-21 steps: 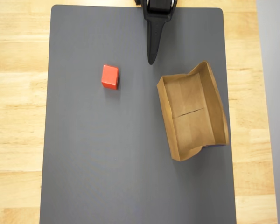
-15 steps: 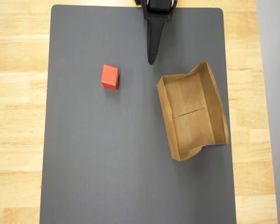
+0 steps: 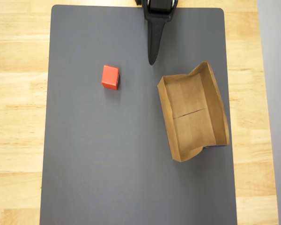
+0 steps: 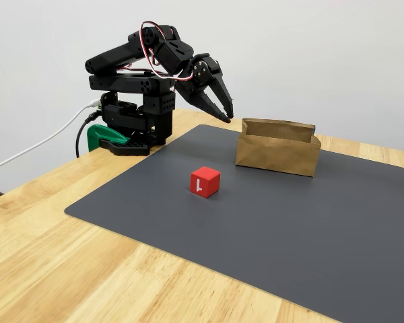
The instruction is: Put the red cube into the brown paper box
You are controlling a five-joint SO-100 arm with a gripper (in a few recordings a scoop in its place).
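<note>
- Overhead view: gripper (image 3: 152, 60) at upper centre of the frame, pointing down-frame, its jaws seen edge-on so their gap cannot be judged here. Red cube (image 3: 110, 77) lies to the lower left of the fingertips, well apart, on the grey mat (image 3: 107, 164). Brown paper box (image 3: 193, 111) sits at right of centre, long axis running roughly top to bottom, empty, a crease across its floor.
- Fixed view: gripper (image 4: 226, 111) raised above the mat at upper centre, jaws parted narrowly, holding nothing. Red cube (image 4: 205, 182) rests at centre, below the fingertips; its near face bears a white mark resembling "1". Brown paper box (image 4: 277, 147) stands right of the cube, unmarked.
</note>
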